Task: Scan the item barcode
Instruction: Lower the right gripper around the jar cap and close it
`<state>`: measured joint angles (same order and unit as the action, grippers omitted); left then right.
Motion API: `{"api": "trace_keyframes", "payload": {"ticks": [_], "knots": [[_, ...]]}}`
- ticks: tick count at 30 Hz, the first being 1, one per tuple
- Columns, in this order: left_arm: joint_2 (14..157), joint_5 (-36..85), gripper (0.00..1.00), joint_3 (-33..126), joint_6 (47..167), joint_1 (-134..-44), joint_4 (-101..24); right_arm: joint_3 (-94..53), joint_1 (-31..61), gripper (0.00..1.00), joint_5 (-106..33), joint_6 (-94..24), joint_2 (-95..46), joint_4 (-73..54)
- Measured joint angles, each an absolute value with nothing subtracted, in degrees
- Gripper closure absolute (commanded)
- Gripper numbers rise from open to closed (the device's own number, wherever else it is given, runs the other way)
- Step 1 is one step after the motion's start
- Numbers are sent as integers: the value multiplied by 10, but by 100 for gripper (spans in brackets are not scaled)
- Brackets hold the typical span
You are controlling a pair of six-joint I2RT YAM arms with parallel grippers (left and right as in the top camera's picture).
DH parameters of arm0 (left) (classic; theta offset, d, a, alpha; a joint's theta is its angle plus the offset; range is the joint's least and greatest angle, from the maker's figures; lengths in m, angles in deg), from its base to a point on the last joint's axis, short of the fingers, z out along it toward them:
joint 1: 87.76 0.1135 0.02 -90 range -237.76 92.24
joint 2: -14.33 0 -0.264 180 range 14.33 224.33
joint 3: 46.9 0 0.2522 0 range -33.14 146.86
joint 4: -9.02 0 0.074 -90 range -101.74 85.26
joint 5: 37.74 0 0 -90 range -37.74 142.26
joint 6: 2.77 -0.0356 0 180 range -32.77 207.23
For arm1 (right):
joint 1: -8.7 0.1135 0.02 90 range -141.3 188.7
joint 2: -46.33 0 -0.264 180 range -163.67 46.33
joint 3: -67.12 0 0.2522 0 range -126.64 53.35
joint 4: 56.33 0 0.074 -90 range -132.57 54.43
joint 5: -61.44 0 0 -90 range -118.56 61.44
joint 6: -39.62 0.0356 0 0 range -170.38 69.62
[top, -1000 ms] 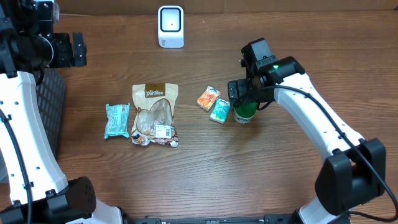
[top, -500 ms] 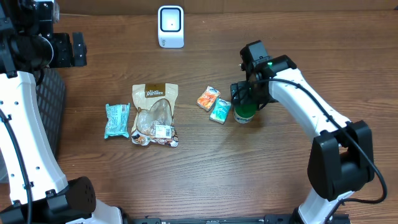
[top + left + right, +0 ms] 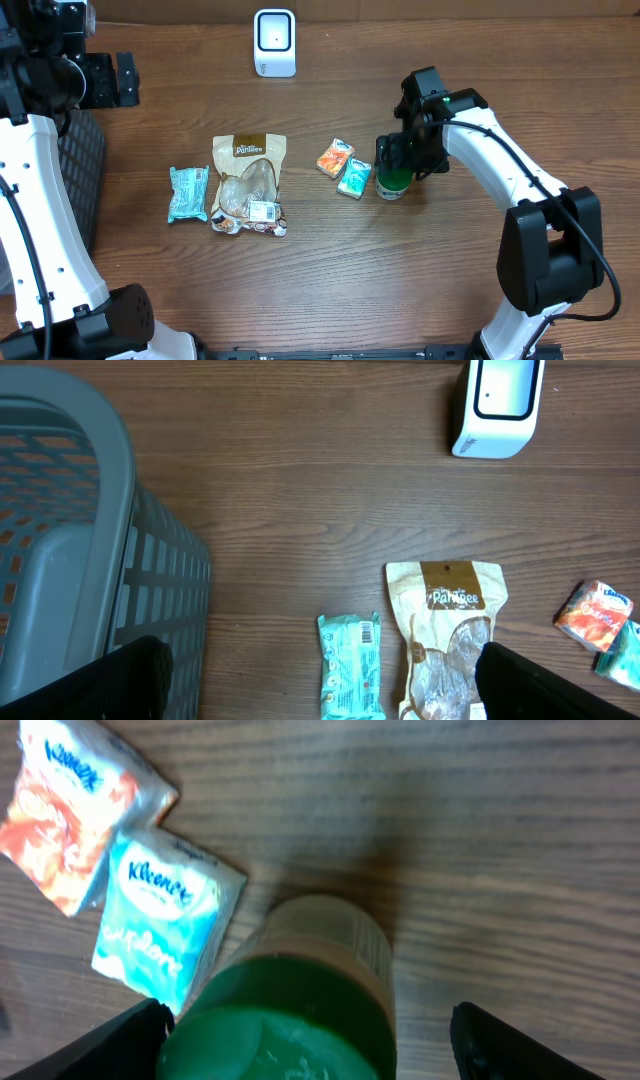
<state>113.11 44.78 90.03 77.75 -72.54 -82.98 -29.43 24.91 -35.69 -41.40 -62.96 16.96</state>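
A small container with a green lid [image 3: 394, 183] stands upright right of the table's middle. My right gripper [image 3: 405, 156] is down over it, one finger on each side. In the right wrist view the green lid [image 3: 300, 1010] fills the space between the fingers of the right gripper [image 3: 320, 1050]. The left finger sits at the lid's edge, and a gap shows before the right finger [image 3: 530, 1045], so the jaws are open. The white barcode scanner [image 3: 274, 42] stands at the back. My left gripper [image 3: 105, 80] is open, high at the far left.
An orange Kleenex pack [image 3: 335, 158] and a blue one [image 3: 354, 177] lie just left of the container. A tan snack pouch [image 3: 249, 183] and a teal packet [image 3: 187, 193] lie further left. A grey basket [image 3: 80, 540] sits at the left edge.
The right arm has come down a little over the green-lidded container, and its jaws have narrowed slightly. The left arm has not moved.
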Motion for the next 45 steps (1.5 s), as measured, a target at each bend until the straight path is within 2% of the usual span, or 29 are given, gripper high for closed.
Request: {"api": "trace_keyframes", "payload": {"ticks": [33, 35, 39, 42, 45], "knots": [[1131, 448, 0, 900, 778, -725, -830, -276, 275, 22, -323, -409, -636, 163], [1131, 448, 0, 900, 777, -725, -830, -276, 275, 28, -319, -410, -636, 159], [1131, 448, 0, 900, 777, -725, -830, -275, 275, 51, -311, -414, -636, 156], [1131, 448, 0, 900, 778, -725, -830, -275, 275, 62, -309, -415, -636, 155], [1131, 448, 0, 900, 777, -725, -830, -275, 275, 66, -310, -414, -636, 156]]}}
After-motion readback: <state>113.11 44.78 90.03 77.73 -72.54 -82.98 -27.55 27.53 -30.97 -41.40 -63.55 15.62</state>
